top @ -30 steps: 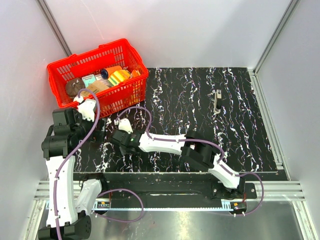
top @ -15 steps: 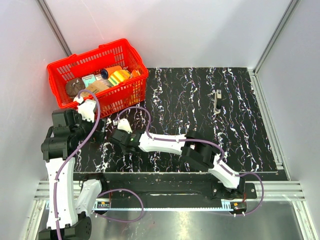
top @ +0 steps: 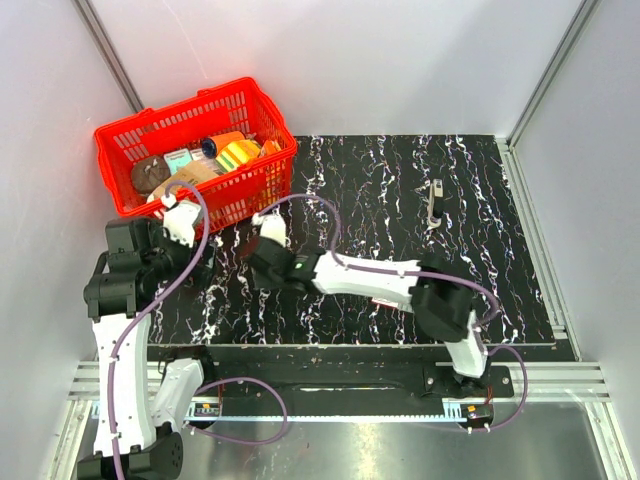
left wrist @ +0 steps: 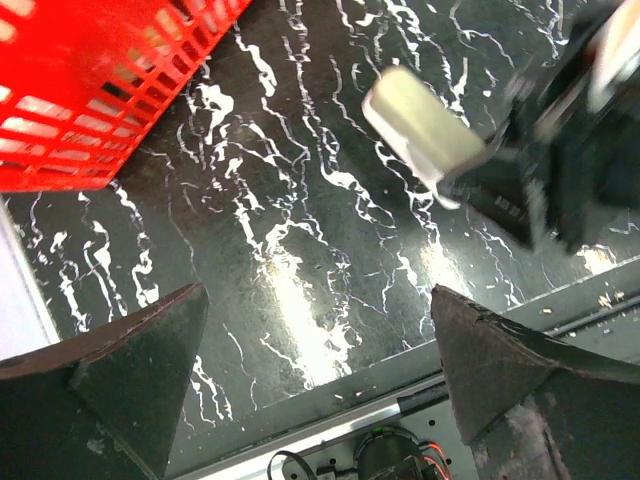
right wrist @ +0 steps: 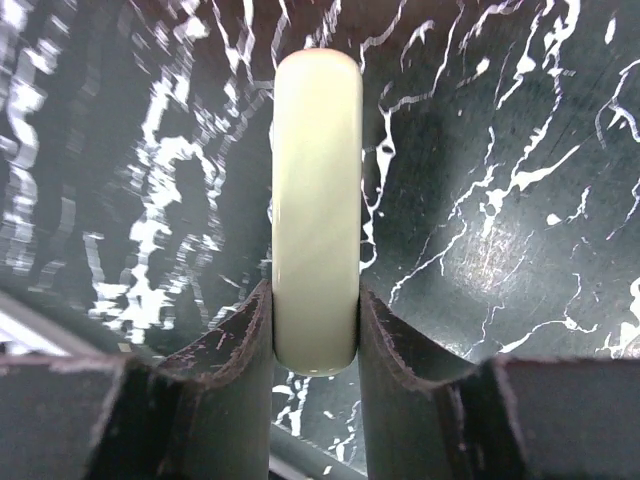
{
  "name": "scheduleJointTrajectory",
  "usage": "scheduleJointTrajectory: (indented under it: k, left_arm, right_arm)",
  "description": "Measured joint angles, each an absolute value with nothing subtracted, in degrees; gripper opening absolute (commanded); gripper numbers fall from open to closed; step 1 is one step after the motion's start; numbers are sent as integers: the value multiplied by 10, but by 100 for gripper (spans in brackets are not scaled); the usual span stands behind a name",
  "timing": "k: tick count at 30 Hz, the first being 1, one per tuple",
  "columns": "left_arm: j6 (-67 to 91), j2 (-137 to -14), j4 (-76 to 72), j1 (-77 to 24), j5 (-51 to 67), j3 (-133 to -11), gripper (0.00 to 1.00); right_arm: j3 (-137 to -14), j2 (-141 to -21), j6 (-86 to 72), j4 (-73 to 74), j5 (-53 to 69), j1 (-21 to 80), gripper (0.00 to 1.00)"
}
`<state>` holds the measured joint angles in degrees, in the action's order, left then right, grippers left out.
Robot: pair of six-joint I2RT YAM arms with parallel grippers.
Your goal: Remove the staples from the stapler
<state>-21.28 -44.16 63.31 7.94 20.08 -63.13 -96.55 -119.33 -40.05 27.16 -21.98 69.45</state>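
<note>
Stapler (top: 434, 203) first: it is held in your right gripper, above the black, white-veined mat (top: 480, 280). Another object sits out beyond your right gripper (right wrist: 317, 310), on the side away from the basket.

Your right fingers (right wrist: 250, 340) are pinched on the stapler, a pale cream bar (right wrist: 317, 200) with rounded ends. The pads grip its lower end from both sides, and the rest stands out past the fingertips over the mat. No print or mark shows on the face the wrist camera sees.

Your left gripper (left wrist: 320, 300) is spread wide with nothing between the fingers, only bare mat. From its wrist view, the cream bar hangs ahead of the right-hand finger, and the red basket (top: 250, 190) sits ahead of the left-hand one.

The basket holds several packs in orange, yellow and teal. Their labels are too small to read.
</note>
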Motion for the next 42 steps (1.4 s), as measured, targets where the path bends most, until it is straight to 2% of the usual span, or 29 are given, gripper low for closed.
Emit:
scheduleJointTrajectory:
  k: [4, 8, 17, 28, 35, 38, 42]
  left_arm:
    - [-247, -442, 630, 79, 249, -610, 99]
    - [-279, -444, 633, 79, 295, -593, 99]
    - [-326, -466, 615, 79, 387, -551, 99]
    - [-375, -467, 595, 79, 434, -513, 99]
    - [-369, -473, 537, 79, 433, -489, 92]
    - [-359, -480, 515, 79, 435, -487, 81]
    - [-355, -499, 498, 79, 444, -487, 71]
  right_arm:
    - [-876, -1096, -446, 177, -184, 663, 0]
    - [-824, -1046, -495, 94, -164, 645, 0]
    - [-729, -1030, -610, -50, -123, 648, 0]
    - [-723, -1029, -660, -119, -107, 648, 0]
    - [-708, -1025, -680, -152, -92, 648, 0]
    - [-703, -1023, -685, -157, -83, 648, 0]
    - [-697, -1023, -695, -170, -75, 649, 0]
